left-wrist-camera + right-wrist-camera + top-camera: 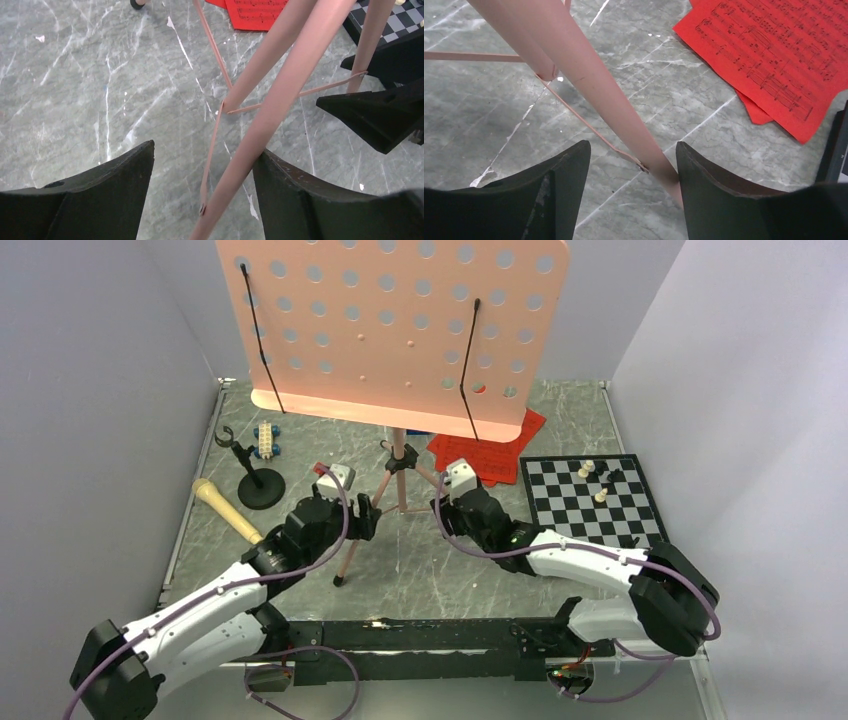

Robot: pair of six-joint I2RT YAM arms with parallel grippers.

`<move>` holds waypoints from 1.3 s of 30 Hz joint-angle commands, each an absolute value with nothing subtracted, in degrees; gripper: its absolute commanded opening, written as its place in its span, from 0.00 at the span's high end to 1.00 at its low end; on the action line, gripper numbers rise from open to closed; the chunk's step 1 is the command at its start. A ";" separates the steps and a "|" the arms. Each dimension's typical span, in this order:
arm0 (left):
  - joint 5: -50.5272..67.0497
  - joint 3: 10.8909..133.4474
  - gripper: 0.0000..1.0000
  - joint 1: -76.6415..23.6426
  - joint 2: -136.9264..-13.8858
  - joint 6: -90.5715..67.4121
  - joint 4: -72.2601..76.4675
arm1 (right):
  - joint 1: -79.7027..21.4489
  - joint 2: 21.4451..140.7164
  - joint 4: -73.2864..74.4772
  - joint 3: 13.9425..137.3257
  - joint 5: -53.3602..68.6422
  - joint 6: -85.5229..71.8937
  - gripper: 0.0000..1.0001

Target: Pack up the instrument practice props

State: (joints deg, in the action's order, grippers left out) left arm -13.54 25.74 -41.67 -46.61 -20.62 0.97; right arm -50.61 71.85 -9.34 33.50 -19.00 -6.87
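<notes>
grippers straddle tripod legs of the music stand [400, 330]: left gripper [202, 192] and right gripper [631, 187] both spread (nothing pinched), so i can fold it.

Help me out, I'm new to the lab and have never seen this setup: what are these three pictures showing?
Two robot arms are bolted at the table's near edge. The wide picture looks down from above; the other two come from cameras on each wrist, so the dark shapes at the bottom are that hand's own fingers. The left hand and right hand are both open, each with a leg of the pink music stand between its fingers; nothing is clamped. On the table lie red sheet music, a microphone, a small black mic stand, a chessboard and a toy car.
</notes>
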 commanded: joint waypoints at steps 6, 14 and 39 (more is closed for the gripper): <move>-16.40 30.41 0.39 -41.63 -50.57 -17.42 7.15 | -60.20 69.73 -8.38 34.29 -24.64 -8.38 0.51; -16.92 30.62 0.59 -41.64 -52.83 -14.05 9.79 | -70.44 67.94 -6.39 33.85 -30.44 -13.67 0.72; -12.56 30.37 0.46 -41.11 -58.45 -9.51 22.89 | -85.89 71.06 5.92 38.82 -48.20 -27.37 0.51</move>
State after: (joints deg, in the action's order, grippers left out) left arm -9.41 28.73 -42.35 -60.03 -0.84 18.61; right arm -82.26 72.01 3.07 34.65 -54.22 -22.61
